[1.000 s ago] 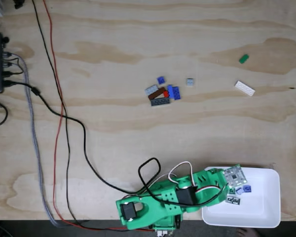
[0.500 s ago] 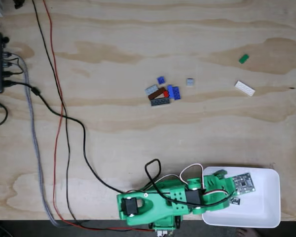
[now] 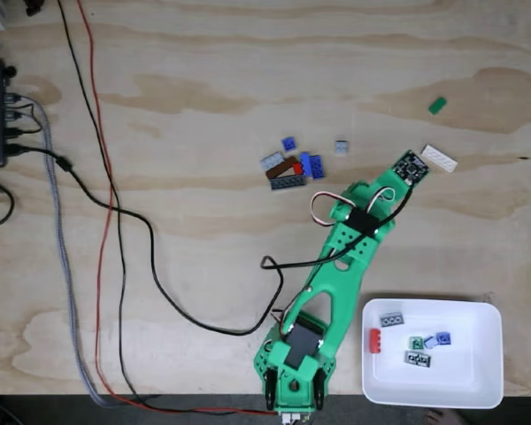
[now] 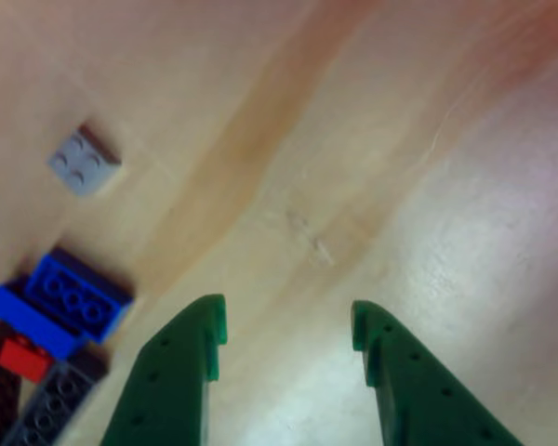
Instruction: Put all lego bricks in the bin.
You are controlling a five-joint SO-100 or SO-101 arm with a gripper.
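- Lego bricks are split between two places: 6 already lie in the bin (image 3: 478, 376), namely a red one (image 3: 373, 341) at its left rim, a grey one (image 3: 391, 320), a green one (image 3: 416, 343), two blue ones (image 3: 442, 339) and a dark one (image 3: 417, 359).
- Bricks left on the table (image 3: 203, 71): a central cluster (image 3: 290, 167) of about 6 in blue, grey, brown, red and dark grey, a lone grey brick (image 3: 341, 147) just right of it, a white plate (image 3: 439, 158) toward the right edge, and a green piece (image 3: 436, 105) nearer the far right corner.
- By my count roughly a third of the job is done.
- Gripper (image 4: 284, 334) hangs over bare wood with its jaws partly open and nothing between them; the fixed view puts it between the lone grey brick and the white plate.
- No brand, label or legible writing shows anywhere.
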